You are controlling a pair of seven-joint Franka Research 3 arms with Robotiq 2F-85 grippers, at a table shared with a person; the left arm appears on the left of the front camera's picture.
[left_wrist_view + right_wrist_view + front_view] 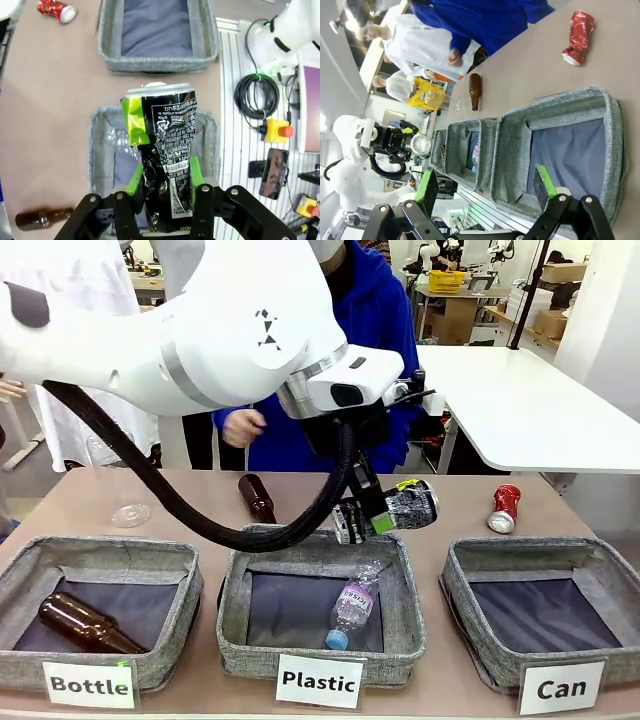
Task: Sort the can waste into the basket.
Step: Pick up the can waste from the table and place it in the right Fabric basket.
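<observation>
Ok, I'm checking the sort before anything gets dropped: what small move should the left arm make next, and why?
Probably swing rightward before releasing: the left gripper grips the black can over the Plastic basket, and the Can basket sits further right.

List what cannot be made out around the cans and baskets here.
1. Black-and-silver can: bottom end hidden inside the left gripper, left wrist view.
2. Can basket: right end cut off by the front view's edge.
3. Red can: print too small, front view.
</observation>
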